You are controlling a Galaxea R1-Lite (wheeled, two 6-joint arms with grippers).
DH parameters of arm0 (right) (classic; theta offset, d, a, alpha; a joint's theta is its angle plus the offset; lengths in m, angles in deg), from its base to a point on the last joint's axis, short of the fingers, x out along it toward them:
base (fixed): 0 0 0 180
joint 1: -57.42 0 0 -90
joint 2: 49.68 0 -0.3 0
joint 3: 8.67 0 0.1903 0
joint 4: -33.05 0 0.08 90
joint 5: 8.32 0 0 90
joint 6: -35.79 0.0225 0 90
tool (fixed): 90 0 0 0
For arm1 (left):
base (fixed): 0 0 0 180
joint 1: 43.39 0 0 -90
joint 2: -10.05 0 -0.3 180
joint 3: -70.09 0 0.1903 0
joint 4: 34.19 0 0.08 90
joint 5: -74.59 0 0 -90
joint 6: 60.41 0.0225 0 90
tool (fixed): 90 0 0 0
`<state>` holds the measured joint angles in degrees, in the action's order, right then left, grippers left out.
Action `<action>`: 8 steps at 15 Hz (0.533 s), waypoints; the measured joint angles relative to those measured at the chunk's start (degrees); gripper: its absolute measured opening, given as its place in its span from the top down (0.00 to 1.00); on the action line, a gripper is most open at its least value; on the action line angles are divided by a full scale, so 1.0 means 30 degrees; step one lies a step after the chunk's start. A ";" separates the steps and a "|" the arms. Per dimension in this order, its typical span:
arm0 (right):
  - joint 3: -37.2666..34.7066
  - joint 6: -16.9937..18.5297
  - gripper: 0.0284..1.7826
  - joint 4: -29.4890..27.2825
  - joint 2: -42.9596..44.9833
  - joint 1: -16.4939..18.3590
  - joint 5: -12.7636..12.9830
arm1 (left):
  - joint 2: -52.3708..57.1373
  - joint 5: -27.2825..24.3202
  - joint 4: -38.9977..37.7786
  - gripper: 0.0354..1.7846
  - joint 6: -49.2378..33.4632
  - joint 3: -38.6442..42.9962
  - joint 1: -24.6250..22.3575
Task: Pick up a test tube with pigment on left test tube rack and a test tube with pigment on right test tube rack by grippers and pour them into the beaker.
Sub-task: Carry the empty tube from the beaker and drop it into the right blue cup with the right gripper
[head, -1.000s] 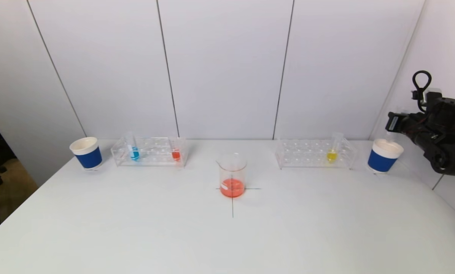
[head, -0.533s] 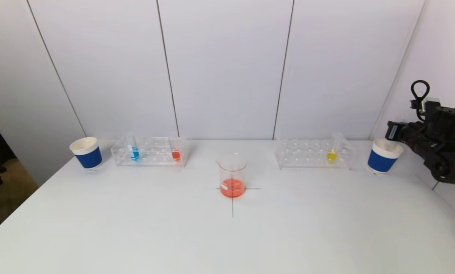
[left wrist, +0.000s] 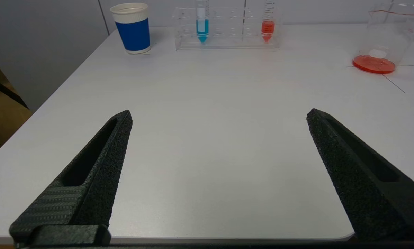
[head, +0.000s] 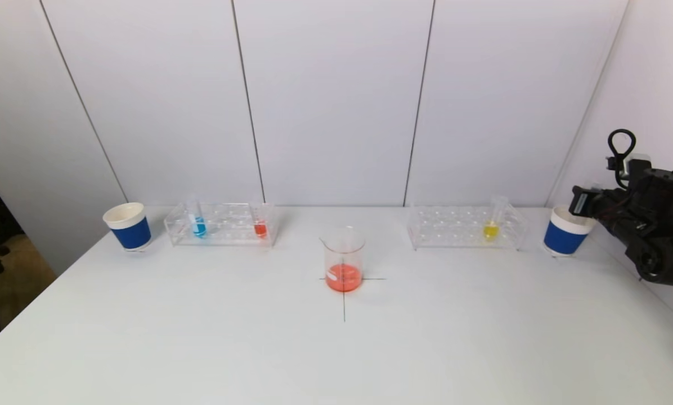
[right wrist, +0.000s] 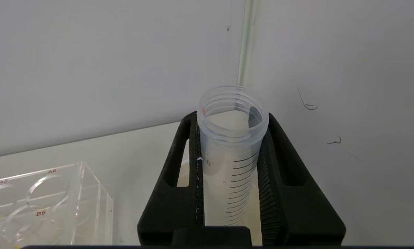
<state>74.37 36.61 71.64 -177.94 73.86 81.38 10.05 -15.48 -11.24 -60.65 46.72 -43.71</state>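
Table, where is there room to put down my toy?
The table is bare in front of the beaker and between it and each rack. It is crowded along the back: left rack, right rack, and a blue cup at each end.

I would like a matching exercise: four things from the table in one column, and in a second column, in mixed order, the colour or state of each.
Column 1:
1. beaker
2. test tube in the right rack
3. test tube in the right claw
4. left claw

Column 2:
a. yellow liquid
b. open, holds nothing
c. empty, clear
d. orange-red liquid at the bottom

Pairs: 1-d, 2-a, 3-c, 4-b
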 joint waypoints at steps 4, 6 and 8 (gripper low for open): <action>-0.0313 0.0049 0.73 0.0020 -0.0016 0.0020 -0.0008 | 0.0000 -0.0012 0.0000 0.01 0.0000 0.0000 0.0000; -0.0366 0.0102 0.73 0.0020 -0.0016 0.0020 0.0000 | 0.0000 -0.0008 0.0000 0.01 0.0008 0.0000 0.0000; -0.0386 0.0130 0.73 0.0020 -0.0008 0.0028 -0.0008 | 0.0000 0.0000 0.0000 0.01 0.0000 0.0000 0.0000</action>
<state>73.21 37.00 71.70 -177.97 73.95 81.35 10.05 -15.48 -11.24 -60.65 46.72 -43.71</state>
